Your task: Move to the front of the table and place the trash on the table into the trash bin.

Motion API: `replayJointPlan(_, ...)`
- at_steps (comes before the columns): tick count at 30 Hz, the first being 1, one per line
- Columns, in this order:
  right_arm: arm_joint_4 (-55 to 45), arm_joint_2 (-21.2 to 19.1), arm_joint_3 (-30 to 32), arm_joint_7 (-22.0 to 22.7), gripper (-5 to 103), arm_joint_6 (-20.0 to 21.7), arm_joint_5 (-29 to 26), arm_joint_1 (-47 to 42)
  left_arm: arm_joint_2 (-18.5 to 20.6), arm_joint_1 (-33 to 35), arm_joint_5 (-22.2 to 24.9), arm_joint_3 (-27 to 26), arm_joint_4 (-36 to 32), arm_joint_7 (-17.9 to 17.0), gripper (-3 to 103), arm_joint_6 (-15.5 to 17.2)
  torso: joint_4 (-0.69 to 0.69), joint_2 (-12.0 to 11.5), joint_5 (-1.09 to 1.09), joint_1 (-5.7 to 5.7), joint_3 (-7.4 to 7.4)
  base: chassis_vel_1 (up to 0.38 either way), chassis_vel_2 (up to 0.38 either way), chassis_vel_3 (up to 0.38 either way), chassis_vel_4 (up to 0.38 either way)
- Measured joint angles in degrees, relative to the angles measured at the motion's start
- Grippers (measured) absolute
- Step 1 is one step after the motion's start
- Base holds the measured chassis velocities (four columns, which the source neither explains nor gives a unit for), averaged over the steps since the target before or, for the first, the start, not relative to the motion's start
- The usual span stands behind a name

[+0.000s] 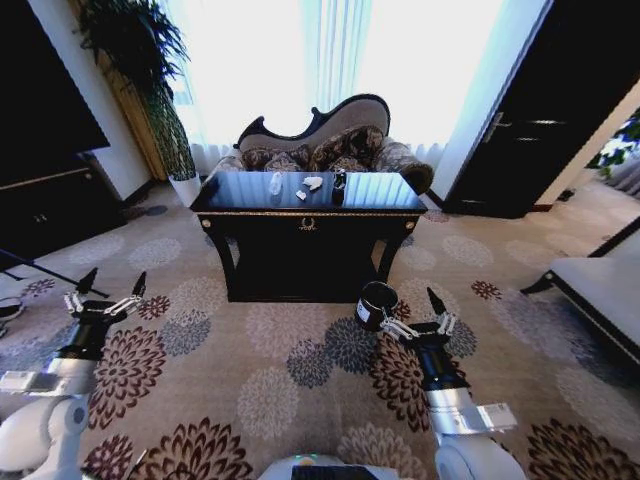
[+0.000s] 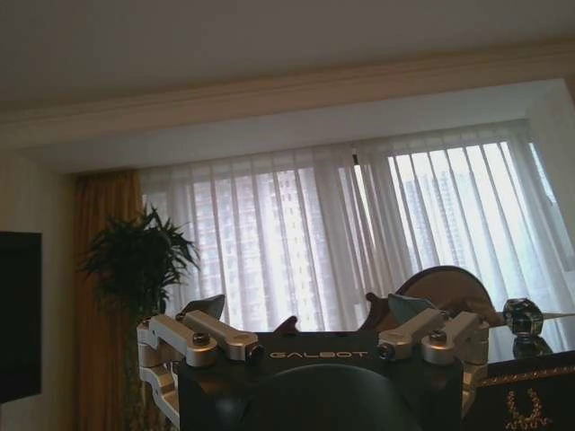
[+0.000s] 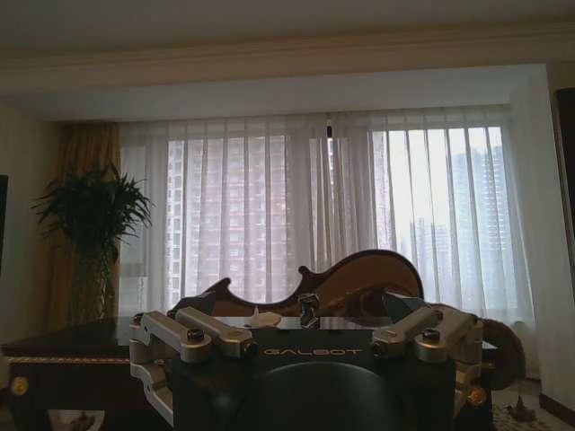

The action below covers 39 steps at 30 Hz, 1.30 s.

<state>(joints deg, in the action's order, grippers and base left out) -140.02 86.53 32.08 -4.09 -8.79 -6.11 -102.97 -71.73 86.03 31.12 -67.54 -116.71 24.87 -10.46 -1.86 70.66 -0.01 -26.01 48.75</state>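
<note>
The counter [image 1: 307,212] is glossy black with a small gold ornament [image 1: 308,224] on its apron; on it lie white paper scraps [image 1: 310,185] and a dark shiny can [image 1: 339,181]. At its 5 o'clock stands a dark bin [image 1: 375,304] with a white label. The carpet [image 1: 270,375] is beige with maroon and grey flower medallions.
</note>
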Motion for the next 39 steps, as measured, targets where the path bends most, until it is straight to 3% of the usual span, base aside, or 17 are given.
replayJointPlan(25, -0.5, 0.5, 0.5, 0.0, 100, -0.5, -0.2, -0.1, -1.5, 1.1, 0.0, 0.1, -2.1, -1.1, 100, 0.8, 0.01, 0.0, 0.0, 0.01, 0.0, -0.129, 0.135, 0.13, -0.135)
replayJointPlan(39, -0.9, 0.7, 0.5, 0.0, 100, -0.4, -0.3, -0.4, -1.7, 1.4, 0.1, -0.3, -2.2, -0.9, 100, 0.2, 0.0, 0.0, -0.01, 0.0, 0.0, -0.228, 0.24, 0.232, -0.232)
